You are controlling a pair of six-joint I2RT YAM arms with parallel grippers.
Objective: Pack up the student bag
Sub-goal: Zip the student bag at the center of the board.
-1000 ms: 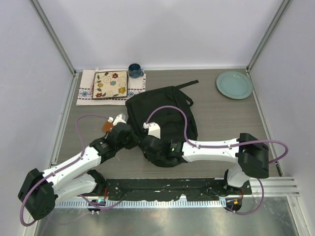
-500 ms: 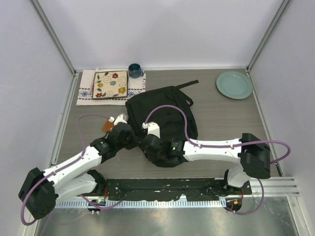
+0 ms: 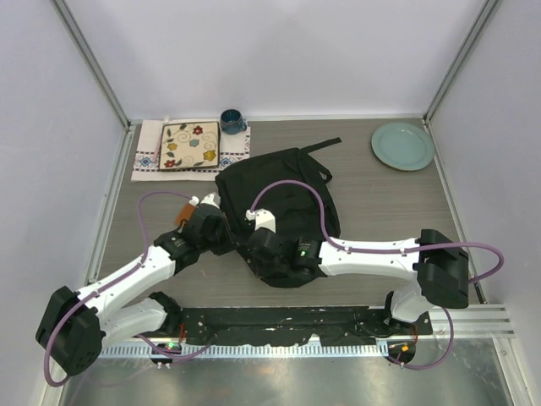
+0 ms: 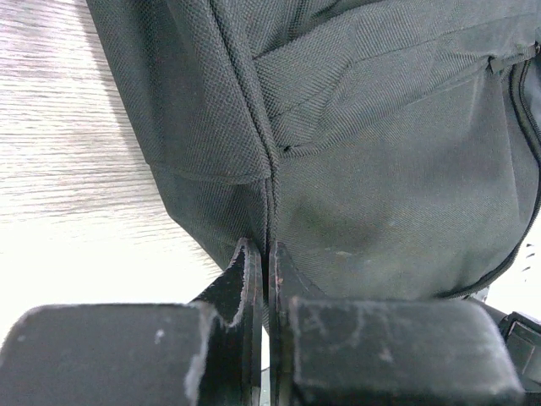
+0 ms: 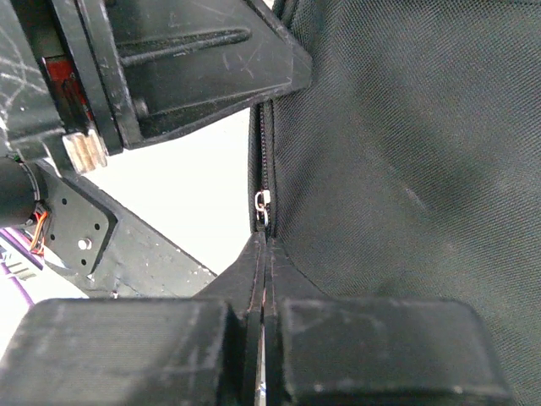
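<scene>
Barely begun | black soft fabric backpack lies mid-worktop, apparently zipped | left gripper clenched on its side seam | right gripper clenched on zip edge below small metal zip puller | nothing visibly packed; opening remains.

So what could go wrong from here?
The left jaws are shut on a seam of the soft student bag, the right jaws by its zip pull: either grip could slip off the thin fabric. The left arm and right arm sit very close and might bump. Pulling may drag the whole bag.
</scene>
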